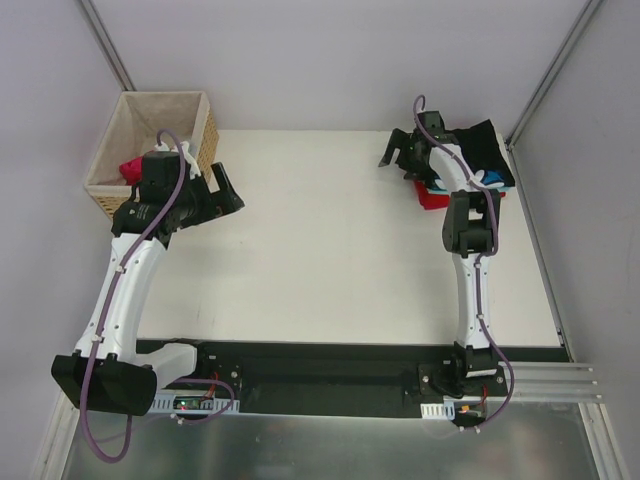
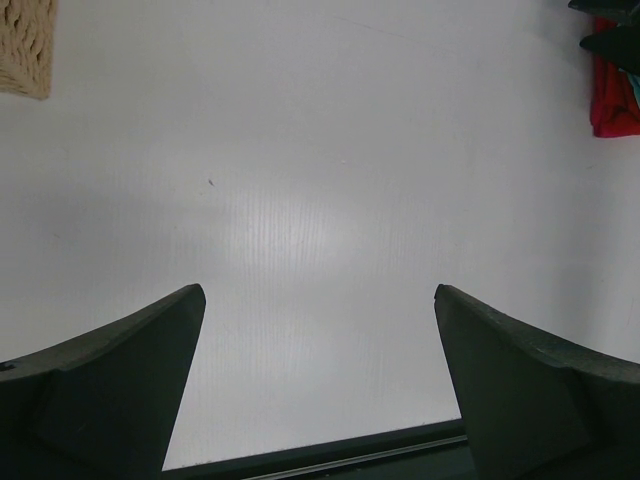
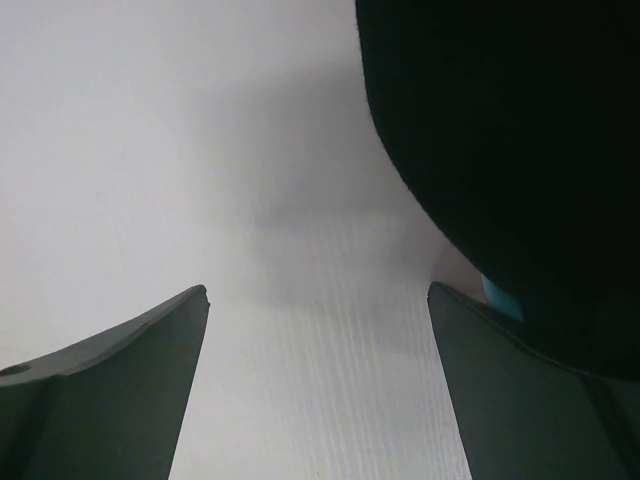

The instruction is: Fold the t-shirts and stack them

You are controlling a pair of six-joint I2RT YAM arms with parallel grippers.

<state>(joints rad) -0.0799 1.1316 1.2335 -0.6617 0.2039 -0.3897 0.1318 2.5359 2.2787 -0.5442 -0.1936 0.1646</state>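
Matt smooth table (image 1: 330, 260), woven wicker basket (image 1: 208, 140), soft cloth t-shirts (image 1: 487, 147).

Even, diffuse light from overhead fills the top external view. The white table (image 1: 330, 250) reads bright without burning out, and the arms throw only faint, soft-edged shadows. In the left wrist view a broad pale sheen glares off the table's middle, and the left pincer (image 2: 318, 290) is dark and slightly soft along the bottom edge. In the right wrist view the black t-shirt (image 3: 520, 130) is an underexposed, nearly featureless mass with a blurred edge, casting a hazy grey shadow beside it. The right pincer (image 3: 318, 290) is out of focus.
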